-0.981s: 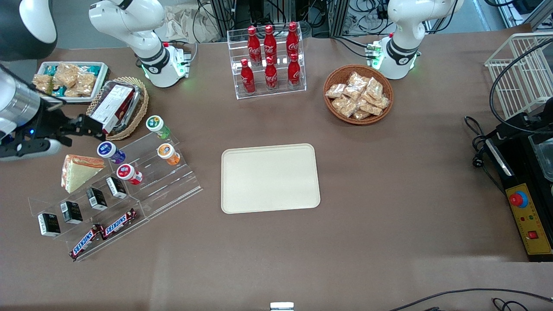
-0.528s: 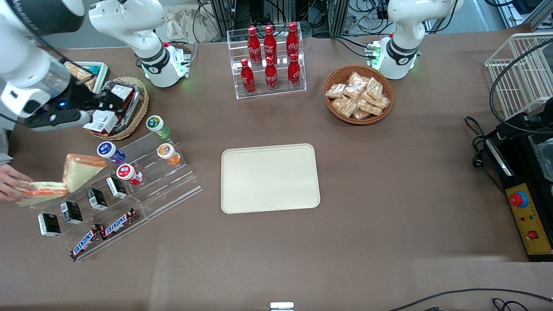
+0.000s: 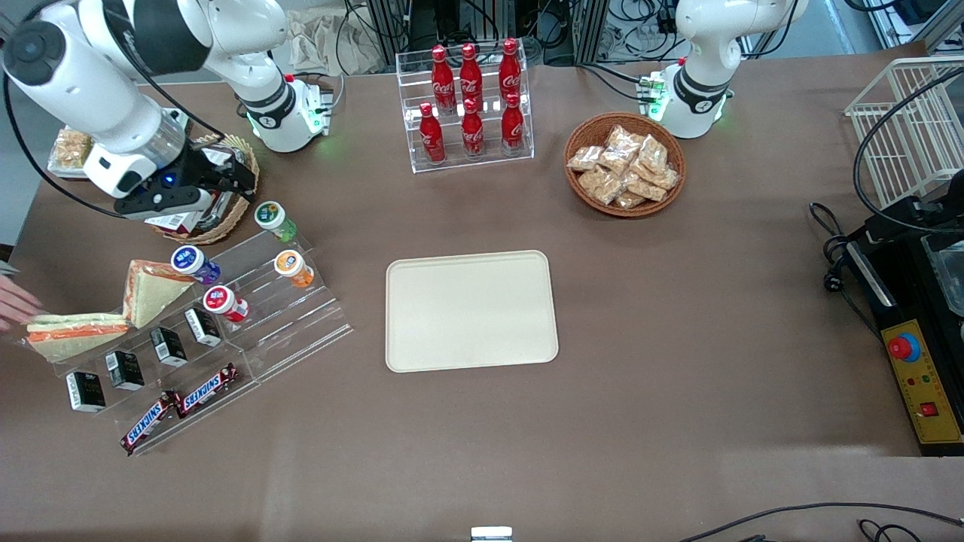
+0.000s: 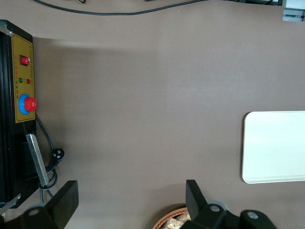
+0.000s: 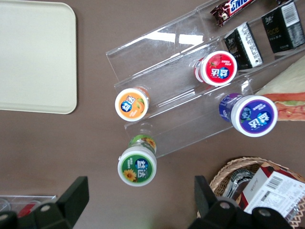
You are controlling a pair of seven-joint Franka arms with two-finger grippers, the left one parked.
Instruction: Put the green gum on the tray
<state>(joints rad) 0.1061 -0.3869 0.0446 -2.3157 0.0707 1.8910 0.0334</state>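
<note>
The green gum (image 3: 271,217) is a small bright green bottle with a white-rimmed lid, standing at the top step of a clear stepped rack (image 3: 294,324) toward the working arm's end of the table. In the right wrist view the green gum (image 5: 137,166) shows lid-up just ahead of the open jaws. My gripper (image 3: 235,178) hangs over a wicker basket, a little farther from the front camera than the gum, open and holding nothing; the wrist view shows the gripper (image 5: 139,200) with its fingers wide apart. The beige tray (image 3: 471,310) lies flat at mid-table, bare, its corner also showing as the tray (image 5: 33,57).
On the rack stand an orange bottle (image 3: 293,268), a purple bottle (image 3: 193,263) and a red bottle (image 3: 223,302), with sandwiches (image 3: 147,287), black boxes and Snickers bars. A person's hand (image 3: 11,305) rests by the rack. A wicker basket (image 3: 239,197) sits under the gripper.
My arm has swung from the table's edge in over the wicker basket, toward the green gum. A hand has laid a second sandwich on the rack.
</note>
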